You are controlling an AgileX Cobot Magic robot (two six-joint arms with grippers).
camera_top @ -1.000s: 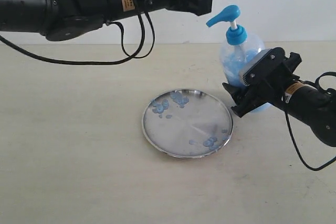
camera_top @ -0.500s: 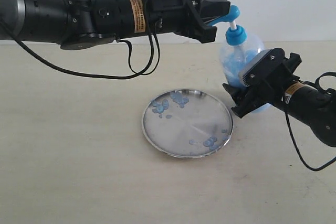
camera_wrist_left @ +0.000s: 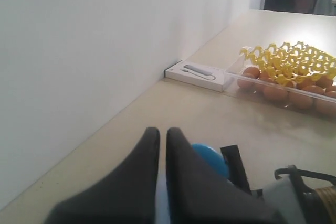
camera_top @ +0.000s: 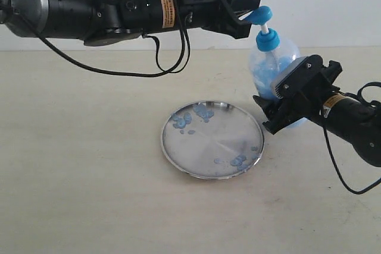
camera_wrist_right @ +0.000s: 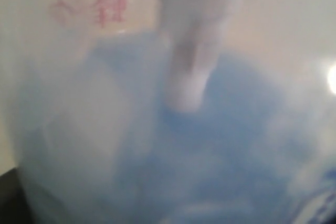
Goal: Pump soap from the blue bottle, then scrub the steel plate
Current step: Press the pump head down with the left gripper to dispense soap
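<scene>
Where the bench [camera_top: 77,165] reaches the right side of the exterior view, carries the bottle [camera_top: 271,66] upright, with pale blue liquid in the clear body and the bright blue pump head [camera_top: 262,12] at the upper right of the frame. Grips that body from the lower right with the right end effector [camera_top: 284,100], clenched on it, one grey pad high on the side and the other jaw low near the base. Fills the right wrist view with blurred blue liquid and a white tube inside the plastic.

Reaches across from the upper left with the left end effector [camera_top: 249,11], fingers [camera_wrist_left: 142,182] pressed almost together with only a thin slit between them, holding nothing. Puts the tips at the pump spout; cannot tell whether touching or just above.

Shows the plate [camera_top: 220,138] flat at centre frame, lower left of the bottle, its right rim just beside the right end effector. Dots it with soap [camera_top: 181,121]: a cluster of blobs near the upper-left rim, a smaller one at the lower right.

Takes in, through the left wrist view, an egg tray [camera_wrist_left: 273,94] and a white box [camera_wrist_left: 197,72] against the wall [camera_wrist_left: 79,51].
</scene>
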